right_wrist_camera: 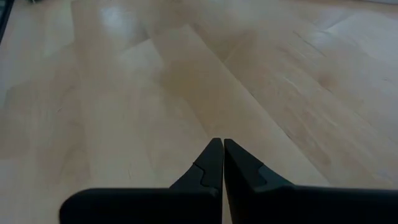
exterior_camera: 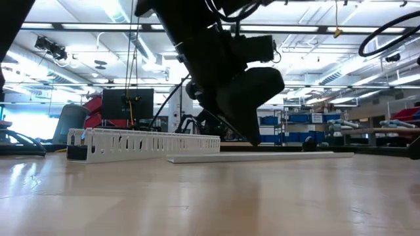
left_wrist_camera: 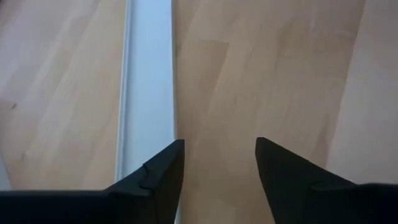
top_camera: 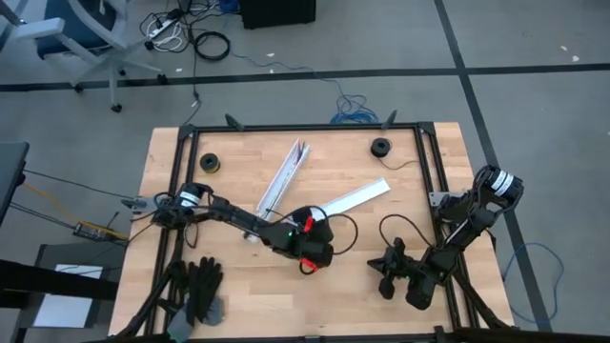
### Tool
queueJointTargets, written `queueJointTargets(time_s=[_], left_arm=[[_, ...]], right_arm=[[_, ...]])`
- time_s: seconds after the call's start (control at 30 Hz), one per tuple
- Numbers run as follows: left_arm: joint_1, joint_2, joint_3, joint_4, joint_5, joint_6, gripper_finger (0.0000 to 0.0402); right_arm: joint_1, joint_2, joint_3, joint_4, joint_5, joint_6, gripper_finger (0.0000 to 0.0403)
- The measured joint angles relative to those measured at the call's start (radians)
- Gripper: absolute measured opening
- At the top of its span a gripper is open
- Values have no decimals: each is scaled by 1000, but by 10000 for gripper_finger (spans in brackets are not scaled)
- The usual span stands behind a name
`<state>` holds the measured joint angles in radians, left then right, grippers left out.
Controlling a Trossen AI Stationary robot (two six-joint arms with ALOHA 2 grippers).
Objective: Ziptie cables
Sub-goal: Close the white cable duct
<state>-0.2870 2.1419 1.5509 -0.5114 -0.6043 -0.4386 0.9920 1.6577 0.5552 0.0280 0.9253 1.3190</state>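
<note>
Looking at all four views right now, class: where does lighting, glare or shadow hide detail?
Low view: bright ceiling lights behind leave the left arm a black silhouette, and the table shows pale reflections. Left wrist view: the white strip looks bluish and soft beside the open left hand. Right wrist view: glare patches on the wood beyond the shut right hand. High view: evenly lit, with soft shadows.

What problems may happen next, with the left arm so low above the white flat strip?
1. The left gripper is open with nothing between its fingers, and it points at the flat white strip; closing here could catch the strip's edge or push it.
2. No loose coloured cables show on the table in any view, so the arm may search in the wrong place.
3. The right gripper is shut and rests over bare wood, far from the slotted channel, so it cannot steady anything.
</note>
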Motion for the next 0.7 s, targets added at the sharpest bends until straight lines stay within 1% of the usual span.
queueJointTargets(time_s=[0.17, 0.27, 0.33, 0.4, 0.47, 0.5, 0.6, 0.67, 0.7], left_arm=[[56, -5, -1, -11, 69, 42, 177], [81, -9, -1, 13, 135, 69, 176], [97, -9, -5, 10, 147, 75, 173], [121, -9, -38, 48, 182, 65, 168], [146, -9, -91, 138, 255, 46, 161], [155, -10, -118, 184, 283, 38, 156], [167, -19, -190, 273, 302, -25, 128], [174, -21, -227, 297, 308, -60, 93], [177, -21, -238, 296, 311, -65, 67]], right_arm=[[4, 0, 0, 1, -1, 2, 0], [7, 0, 0, 1, -1, 13, 0], [10, 0, 0, 0, -1, 13, 0], [15, 0, 0, 1, -1, 13, 0], [21, 0, 0, 1, -2, 14, 0], [24, 0, 0, 1, -2, 14, 0], [30, 1, 0, 2, -2, 15, 0], [30, 2, 0, 4, -2, 17, 0], [30, 4, 0, 4, -2, 17, 0]])
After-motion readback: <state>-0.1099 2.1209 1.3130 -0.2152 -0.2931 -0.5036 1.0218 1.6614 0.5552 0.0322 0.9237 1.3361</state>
